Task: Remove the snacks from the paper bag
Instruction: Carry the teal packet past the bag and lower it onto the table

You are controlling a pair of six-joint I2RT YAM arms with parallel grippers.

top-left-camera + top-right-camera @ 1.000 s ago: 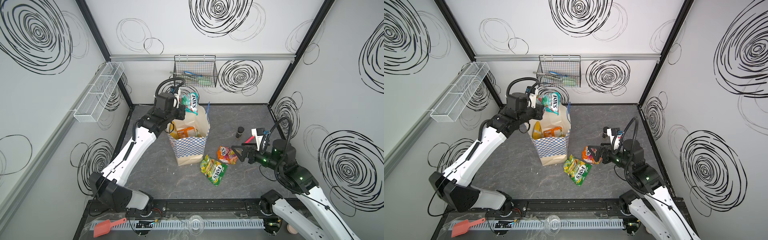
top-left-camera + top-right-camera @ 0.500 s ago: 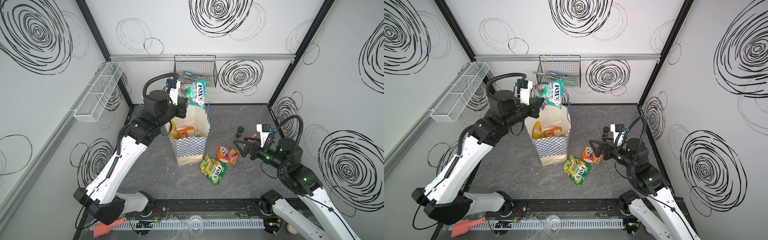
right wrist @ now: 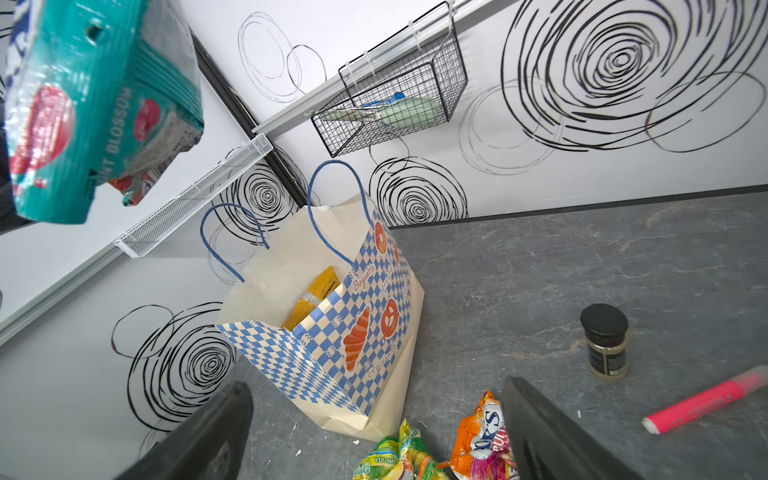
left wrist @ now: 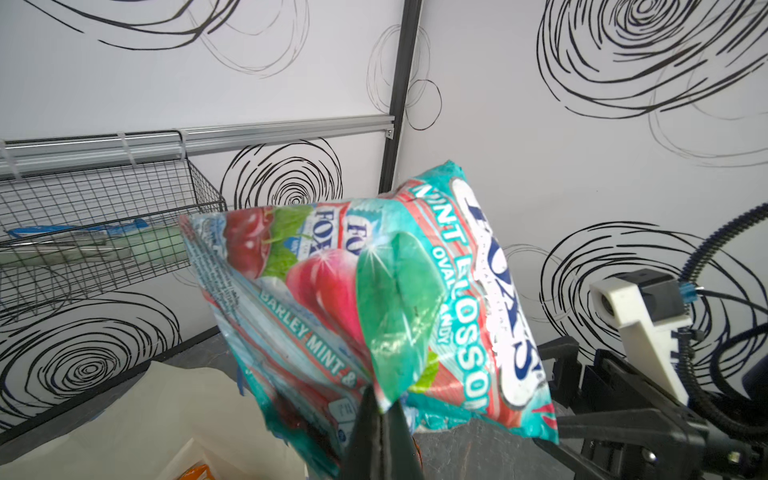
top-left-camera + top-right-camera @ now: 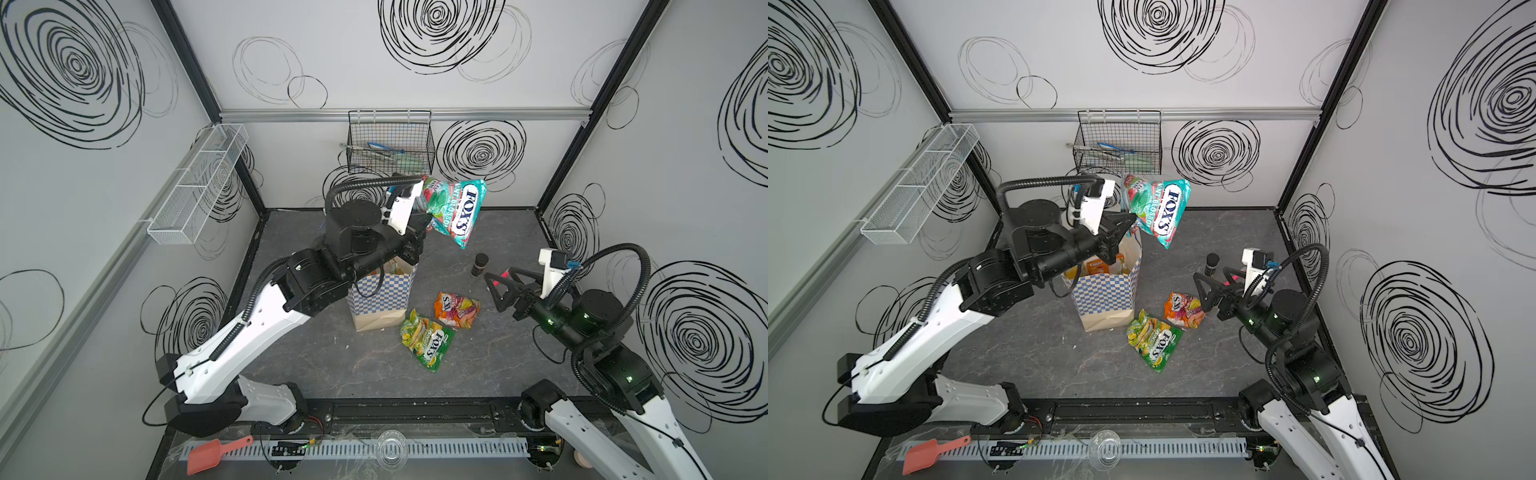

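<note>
Nearest to the camera, along the bottom edge of both top views, runs a white slotted cable duct (image 5: 457, 449). A coral plastic scoop (image 5: 212, 455) lies at its left end, and a clear plastic cup (image 5: 390, 446) sits at its middle. Just behind, a black rail (image 5: 415, 415) carries the bases of both arms.

Then comes the dark grey marbled counter (image 5: 332, 374), dull, with pale veins and a few white crumbs. Right of the centre a green crinkly packet (image 5: 426, 338) lies flat on it. An orange crinkly packet (image 5: 456, 309) lies just behind; I cannot tell if they touch. At the right of the orange one hangs the right tool (image 5: 494, 292), its jaws wide apart with nothing between them.

In the centre the tall cream paper bag with a blue-and-white checkered band (image 5: 380, 299) stands upright on the counter with its mouth open. Yellow and orange packets (image 3: 316, 291) are inside it. Above the mouth, the left tool (image 4: 379, 409) is clamped on the edge of a teal crinkly packet (image 5: 455, 210) printed "FOX'S". This packet hangs in the air, up and to the right of the bag.

Farther right, a small dark jar with a black lid (image 5: 480, 264) stands upright, and a pink marker (image 3: 702, 401) lies near it.

The white walls (image 5: 436, 83) bear black spiral drawings, with black posts in the corners. An aluminium rail (image 5: 498, 113) crosses the back wall and holds a black wire basket (image 5: 390, 166). At the upper left, a white mesh shelf (image 5: 195, 187) hangs on the side wall.
</note>
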